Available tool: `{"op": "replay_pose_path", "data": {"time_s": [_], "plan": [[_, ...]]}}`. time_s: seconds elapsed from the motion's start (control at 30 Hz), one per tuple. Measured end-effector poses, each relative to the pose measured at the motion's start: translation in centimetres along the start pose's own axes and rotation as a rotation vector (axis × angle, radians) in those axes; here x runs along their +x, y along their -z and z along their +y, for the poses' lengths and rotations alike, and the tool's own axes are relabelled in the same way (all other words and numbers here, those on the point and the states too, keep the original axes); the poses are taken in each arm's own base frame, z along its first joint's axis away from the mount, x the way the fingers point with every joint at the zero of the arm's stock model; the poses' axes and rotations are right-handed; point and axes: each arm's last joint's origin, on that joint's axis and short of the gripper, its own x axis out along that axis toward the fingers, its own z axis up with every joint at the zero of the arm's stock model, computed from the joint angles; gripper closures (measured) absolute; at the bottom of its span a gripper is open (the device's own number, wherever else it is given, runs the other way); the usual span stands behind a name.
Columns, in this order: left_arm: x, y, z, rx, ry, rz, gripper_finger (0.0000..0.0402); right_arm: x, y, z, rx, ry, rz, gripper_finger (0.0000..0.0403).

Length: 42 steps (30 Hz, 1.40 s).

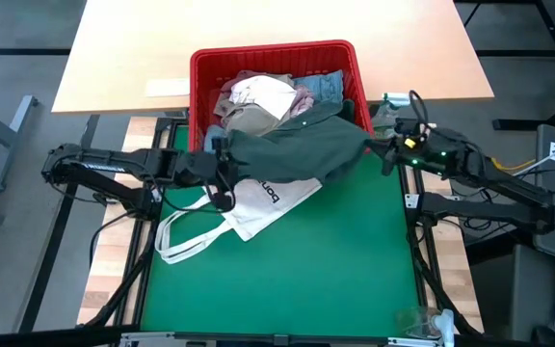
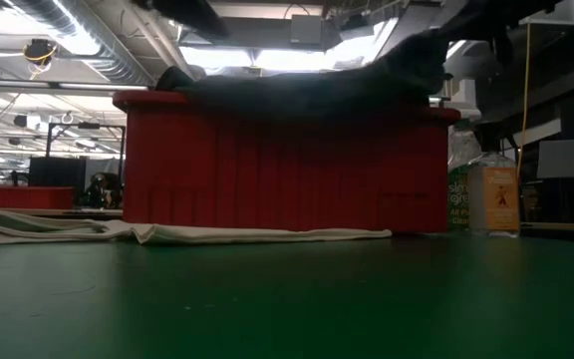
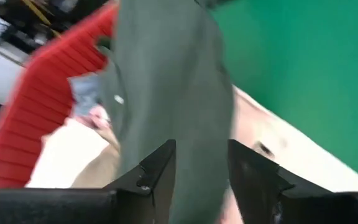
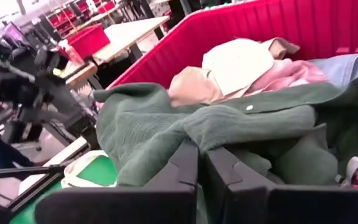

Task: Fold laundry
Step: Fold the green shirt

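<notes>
I see the dark green top (image 1: pixel 297 146) stretched between both grippers across the near rim of the red basket (image 1: pixel 276 56). My left gripper (image 1: pixel 218 173) is part open around one end and my right gripper (image 1: pixel 385 152) clenches the other; white tote bag (image 1: pixel 249 204) lies below.

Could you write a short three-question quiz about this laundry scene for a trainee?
1. True or false: the green top lies flat on the mat.
2. Which end effector is shut on the green top? A. left B. right
3. Fill in: the tote bag lies on the mat in front of the red ____.

Key: 1. False, it is stretched between both end effectors, over the basket's front edge. 2. B, while the left one's fingers stand around it. 3. basket.
</notes>
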Motion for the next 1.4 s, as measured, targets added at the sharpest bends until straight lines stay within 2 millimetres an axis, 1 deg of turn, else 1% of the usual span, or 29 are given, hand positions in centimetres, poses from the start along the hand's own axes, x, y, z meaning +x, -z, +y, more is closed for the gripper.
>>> {"op": "replay_pose_path", "data": {"time_s": [0.13, 0.27, 0.37, 0.47, 0.67, 0.83, 0.97, 1.03, 1.1, 1.27, 1.3, 1.4], "plan": [[-0.2, 0.8, -0.9, 0.014, 0.047, 0.082, 0.0264, -0.5, -0.1, -0.1, 0.003, 0.004, -0.024, 0.0399], [-0.2, 1.4, -1.3, 0.037, 0.066, 0.155, 0.0264, -0.6, -0.1, -0.1, 0.003, 0.003, -0.026, 0.0400], [-0.1, 1.6, -1.2, 0.043, 0.053, 0.173, 0.0264, -0.5, -0.1, -0.1, 0.003, 0.003, -0.026, 0.0399], [0.2, 1.9, -1.1, 0.060, 0.004, 0.220, 0.0264, -0.5, -0.1, -0.1, 0.003, 0.002, -0.026, 0.0401], [1.5, 2.4, -1.4, 0.095, -0.002, 0.306, 0.0264, -0.5, -0.1, -0.1, 0.003, 0.002, -0.026, 0.0399], [3.0, 2.5, -1.9, 0.183, -0.067, 0.377, 0.0264, -0.6, -0.1, 0.0, 0.003, 0.002, -0.026, 0.0398], [4.2, 2.6, -2.3, 0.207, -0.102, 0.420, 0.0269, -0.6, -0.1, 0.0, 0.003, 0.001, -0.026, 0.0398], [4.5, 2.6, -2.5, 0.220, -0.113, 0.427, 0.0281, -0.5, -0.1, 0.0, 0.003, 0.001, -0.026, 0.0398], [4.4, 2.5, -2.6, 0.229, -0.122, 0.424, 0.0304, -0.5, -0.1, 0.0, 0.003, 0.001, -0.026, 0.0398], [3.7, 2.2, -2.8, 0.222, -0.140, 0.392, 0.0384, -0.5, -0.1, 0.0, 0.003, -0.002, -0.024, 0.0398], [3.5, 2.1, -2.8, 0.210, -0.151, 0.386, 0.0392, -0.5, -0.1, 0.0, 0.003, -0.007, -0.022, 0.0398], [3.1, 2.0, -2.7, 0.178, -0.174, 0.373, 0.0393, -0.5, -0.1, 0.0, 0.003, -0.031, -0.010, 0.0398]]}}
